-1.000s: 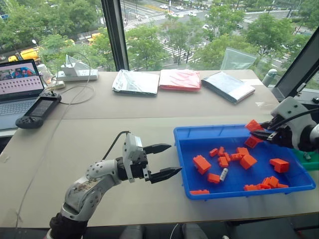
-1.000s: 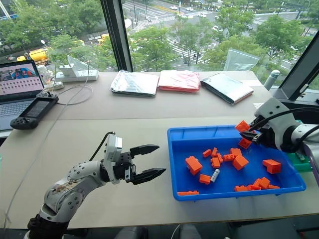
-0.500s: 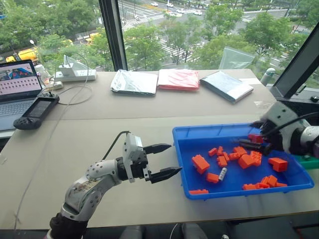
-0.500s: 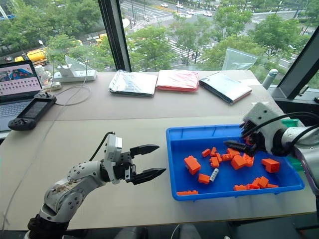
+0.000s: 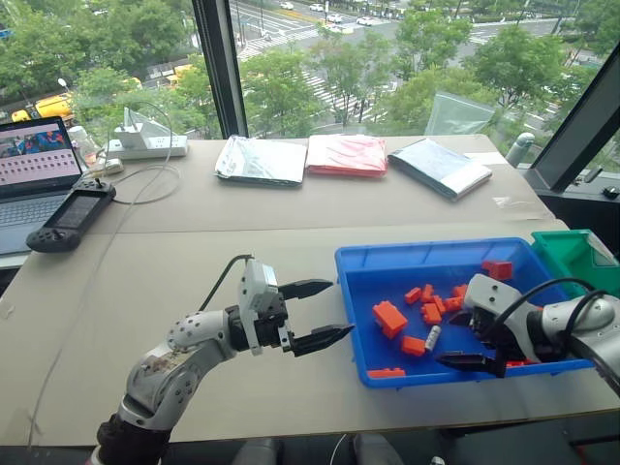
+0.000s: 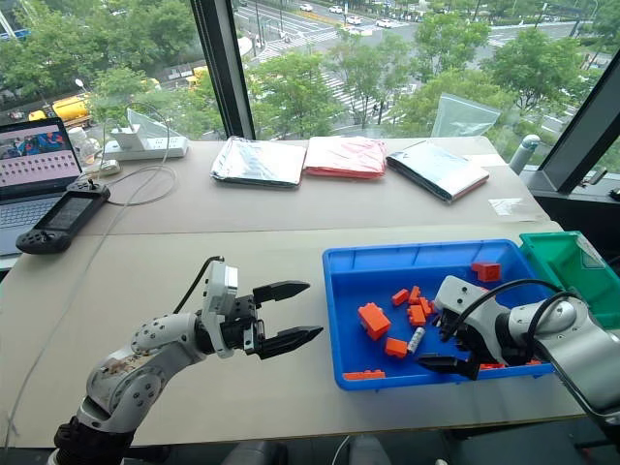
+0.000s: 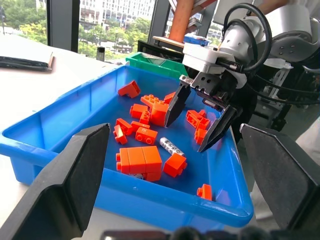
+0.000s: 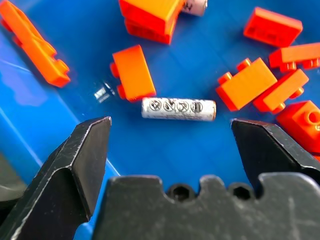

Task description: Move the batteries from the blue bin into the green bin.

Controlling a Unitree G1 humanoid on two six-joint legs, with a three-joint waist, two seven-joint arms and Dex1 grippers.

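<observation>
- My right gripper point(image 7: 200, 122) hangs over the blue bin point(image 5: 360, 291) with its fingers spread wide and nothing between them, tips angled down at the bin floor because that is where the target lies.
- The battery point(image 8: 178, 109) lies flat on the blue plastic, framed in the gap between my two right fingers in the right wrist view, so as I judge it the jaws straddle it across its length, ready to close.
- An orange brick point(image 8: 132, 73) sits just beside one end of the battery; I reckon that is the risk, since a finger could catch the brick instead.
- Another battery end point(image 8: 194, 6) peeks out behind a second orange brick point(image 8: 150, 15) further into the bin; that one looks harder to reach.
- The green bin point(image 5: 572, 260) waits just beside the blue bin on my right side, close by for a short carry.
- My left gripper point(image 5: 315, 313) holds level off the blue bin's left wall, fingers apart and empty, parked out of the way.
</observation>
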